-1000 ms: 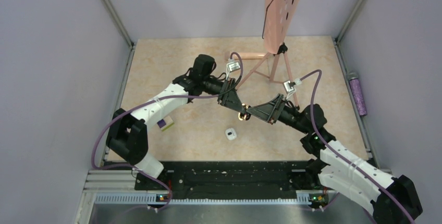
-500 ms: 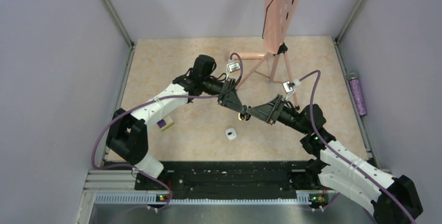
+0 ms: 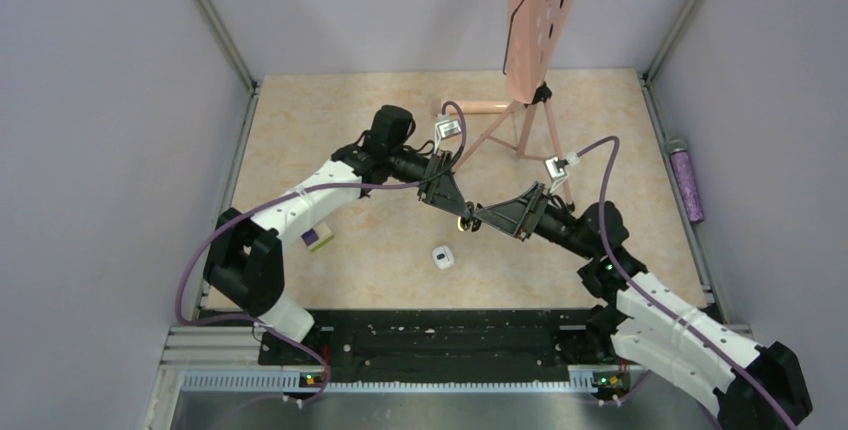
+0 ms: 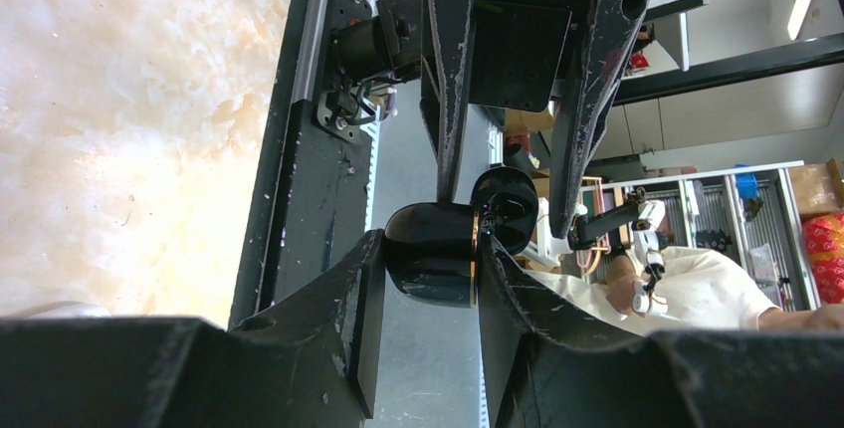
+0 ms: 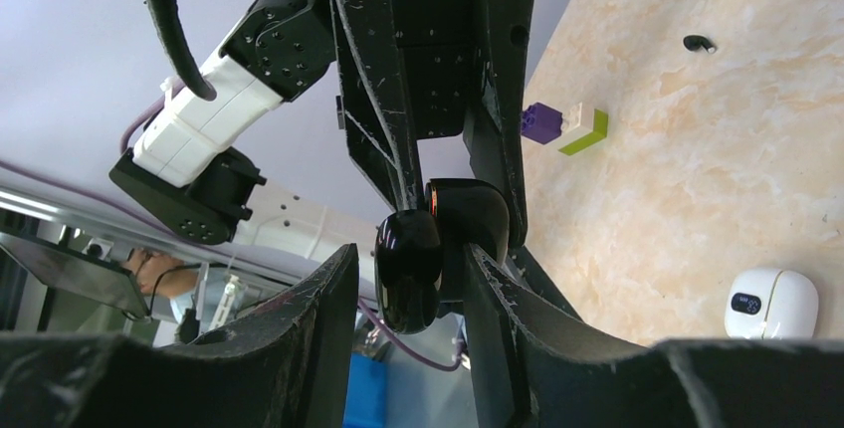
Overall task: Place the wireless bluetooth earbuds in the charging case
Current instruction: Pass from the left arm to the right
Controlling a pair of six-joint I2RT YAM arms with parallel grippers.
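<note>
A glossy black charging case (image 4: pixel 430 249) is held in the air between the two arms, above the middle of the surface (image 3: pixel 330 120). It is gripped from one end. The left gripper (image 4: pixel 430 274) is pinched onto the rounded half that carries a thin gold seam, and the right gripper (image 5: pixel 410 267) is open around the other black half. The two halves are seen set at an angle to each other, so the case may be partly open, but its inside is not shown.

The wireless bluetooth earbuds (image 5: pixel 699 44) are outside the case. Two tiny black pieces are seen lying on the surface in the right wrist view, a little apart from each other and well apart from the held case. They cannot be made out in the top view.

A white pod (image 5: pixel 771 304) with a small dark display lies on the surface, near the grippers on the side towards the arm bases. A block (image 5: pixel 564 126) of purple, white and yellow-green parts rests beside the left arm. At the far side a pink stand (image 3: pixel 530 115) is placed, and on it a perforated board (image 3: pixel 545 20) is carried.
</note>
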